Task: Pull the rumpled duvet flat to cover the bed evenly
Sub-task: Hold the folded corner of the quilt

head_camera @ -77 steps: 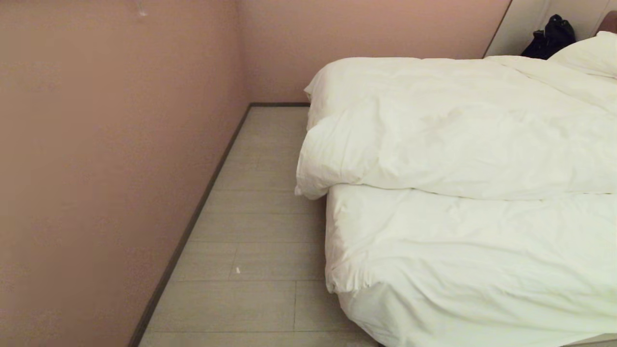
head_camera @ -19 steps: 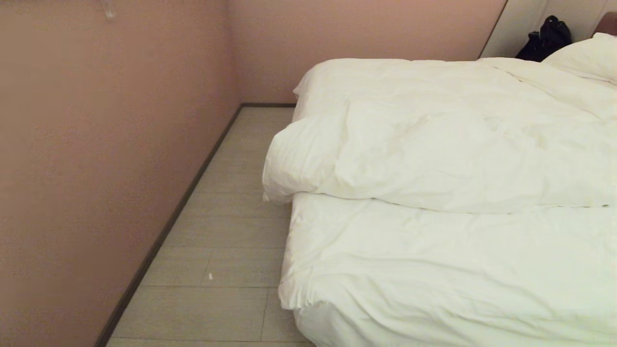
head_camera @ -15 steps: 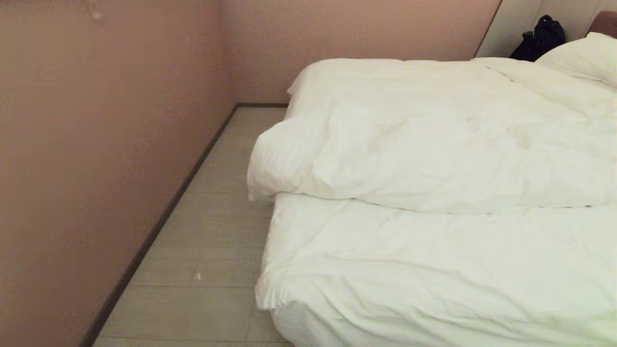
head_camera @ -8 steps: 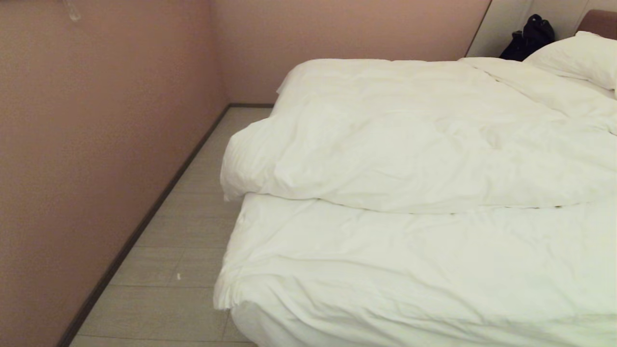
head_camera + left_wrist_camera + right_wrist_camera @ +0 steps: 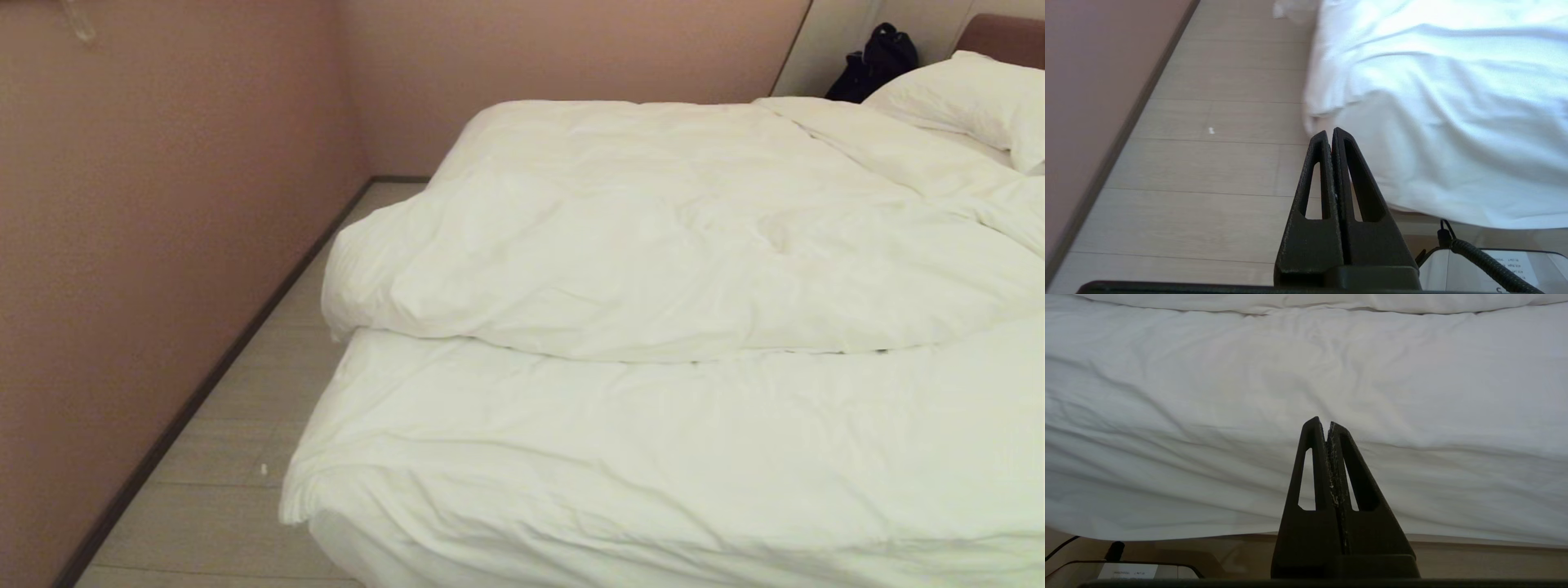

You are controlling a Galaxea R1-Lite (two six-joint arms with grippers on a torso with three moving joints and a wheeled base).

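Fingers of both the left gripper (image 5: 1329,134) and right gripper (image 5: 1322,424) were pressed together, empty, the approach evidently unfinished; the duvet (image 5: 653,245) lay bunched across the frame's upper centre on the bed (image 5: 620,457), its folded edge needing a grasp next.

Both arms hung low and were moving, the left gripper (image 5: 1329,131) and right gripper (image 5: 1323,421) each pointing toward twelve o'clock, black fingers pressed together, holding nothing.
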